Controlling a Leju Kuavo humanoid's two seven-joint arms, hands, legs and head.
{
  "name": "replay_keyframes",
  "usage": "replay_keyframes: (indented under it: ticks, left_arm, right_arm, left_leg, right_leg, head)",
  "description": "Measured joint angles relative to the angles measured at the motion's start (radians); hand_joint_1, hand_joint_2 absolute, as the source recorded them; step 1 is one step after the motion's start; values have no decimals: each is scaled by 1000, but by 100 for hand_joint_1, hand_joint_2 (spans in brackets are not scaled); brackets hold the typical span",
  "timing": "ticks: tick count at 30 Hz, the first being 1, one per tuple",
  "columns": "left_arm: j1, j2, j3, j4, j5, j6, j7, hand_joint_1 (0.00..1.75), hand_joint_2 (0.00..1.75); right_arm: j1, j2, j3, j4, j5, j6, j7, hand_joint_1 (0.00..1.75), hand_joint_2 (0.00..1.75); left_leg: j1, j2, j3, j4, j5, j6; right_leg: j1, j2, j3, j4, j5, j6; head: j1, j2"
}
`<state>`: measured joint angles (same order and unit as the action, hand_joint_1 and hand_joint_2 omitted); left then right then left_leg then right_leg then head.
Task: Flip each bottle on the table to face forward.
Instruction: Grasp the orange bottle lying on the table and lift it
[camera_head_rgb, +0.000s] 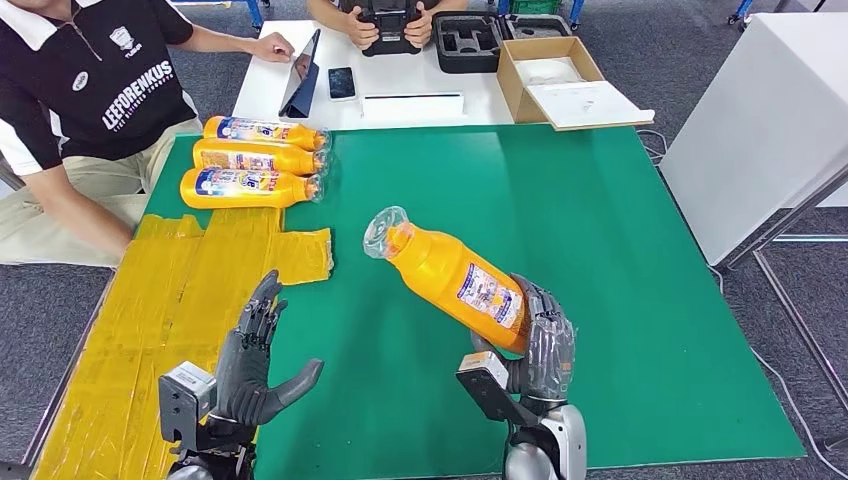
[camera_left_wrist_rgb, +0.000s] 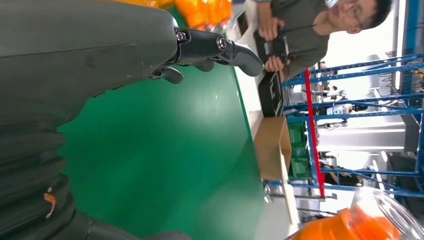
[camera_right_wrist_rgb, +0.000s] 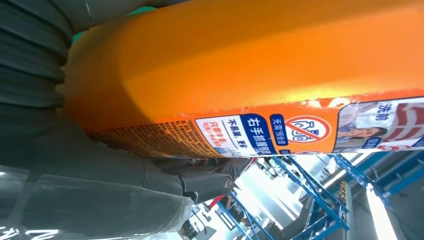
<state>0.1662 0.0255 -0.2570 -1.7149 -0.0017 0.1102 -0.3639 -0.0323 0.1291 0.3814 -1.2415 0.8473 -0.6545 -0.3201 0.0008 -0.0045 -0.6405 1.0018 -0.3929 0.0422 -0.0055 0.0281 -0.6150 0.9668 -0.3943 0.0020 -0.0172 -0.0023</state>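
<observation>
One orange bottle (camera_head_rgb: 455, 280), clear-capped, tilted, in right hand (camera_head_rgb: 535, 350).

Dark grey many-fingered left hand (camera_head_rgb: 258, 360) and right hand (camera_head_rgb: 540, 345), ribbed covers, silver wrists, boxy wrist cameras.

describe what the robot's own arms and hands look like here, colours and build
Both are dark grey, many-fingered robot hands with thick grey thumbs: the left robot hand and the right robot hand. In the left wrist view its darker fingers show silver screw heads. A grey ribbed cover sits behind the right palm. Silver-grey box modules sit at both wrists, above silver forearms.
</observation>
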Motion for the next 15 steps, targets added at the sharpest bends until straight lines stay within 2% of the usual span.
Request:
replay_keyframes:
  ticks: [4, 9, 15]
  left_arm:
    - [-5, -1, -38, 1, 77, -49, 16, 0, 175]
    - [-49, -31, -91, 26, 174, -145, 60, 0, 175]
    - [-103, -69, -140, 70, 207, -180, 77, 0, 175]
  right_arm:
    - [-6, 24, -10, 15, -5, 0, -80, 175, 175]
    - [-17, 88, -66, 37, 129, 0, -243, 175, 175]
    - [-27, 136, -92, 75, 148, 0, -266, 175, 175]
  left_leg:
    - [0, 0, 0, 0, 0, 0]
    - [0, 0, 0, 0, 0, 0]
    - [0, 0, 0, 0, 0, 0]
  right_leg:
    - [0, 0, 0, 0, 0, 0]
    - [0, 0, 0, 0, 0, 0]
    - [0, 0, 0, 0, 0, 0]
  head:
    - [0, 0]
    - [0, 0]
    - [0, 0]
